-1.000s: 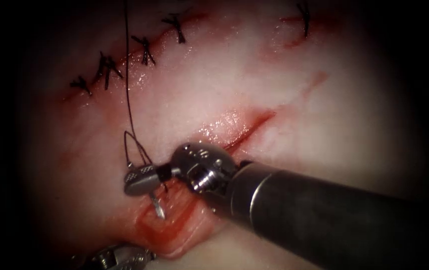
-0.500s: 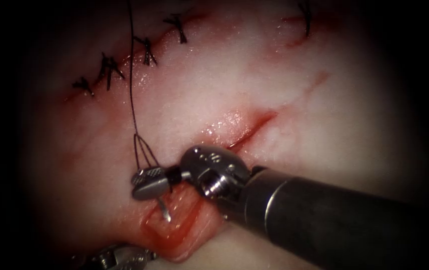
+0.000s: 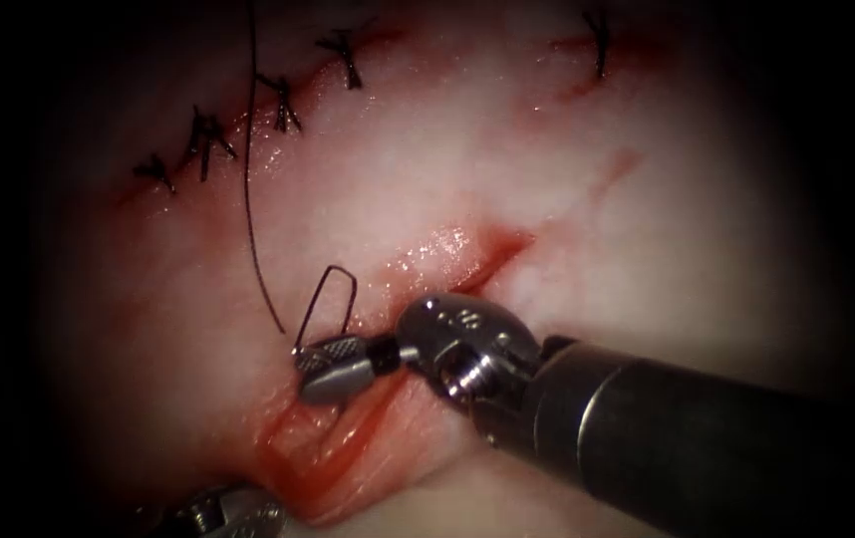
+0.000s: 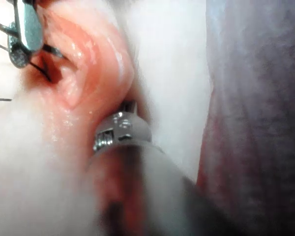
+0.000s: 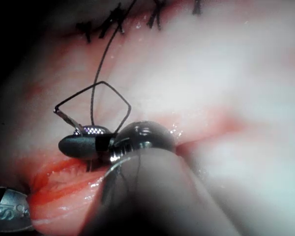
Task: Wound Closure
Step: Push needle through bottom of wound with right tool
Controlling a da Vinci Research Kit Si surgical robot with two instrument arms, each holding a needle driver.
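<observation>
The right end effector (image 3: 333, 362) comes in from the right on its dark shaft and lies just over the left part of the open cut (image 3: 467, 274) in the tissue (image 3: 547, 199), its jaws closed. They clamp the curved needle (image 3: 300, 351) near one end; that end peeks out at the jaw tips in the endoscope view, and in the right wrist view the needle (image 5: 66, 118) shows as a short sliver leading out from the jaws, its other part running down from under them into the tissue of the wound's lip, though most of its curve is hidden. From the jaws the thread (image 3: 333, 289) stands up as a narrow angular loop, and a long strand (image 3: 251, 199) runs away toward the far edge, crossing the row of finished stitches (image 3: 278, 105) along the far closed cut. One more stitch (image 3: 599, 45) sits far right. Red fluid (image 3: 313, 468) pools in the raised near-left lip of the wound, directly under the right end effector. The left end effector (image 3: 228, 513) lies at the near edge, left of the cut; its tip is buried against the tissue fold (image 4: 83, 64), so I cannot tell how its jaws stand or whether it holds anything.
</observation>
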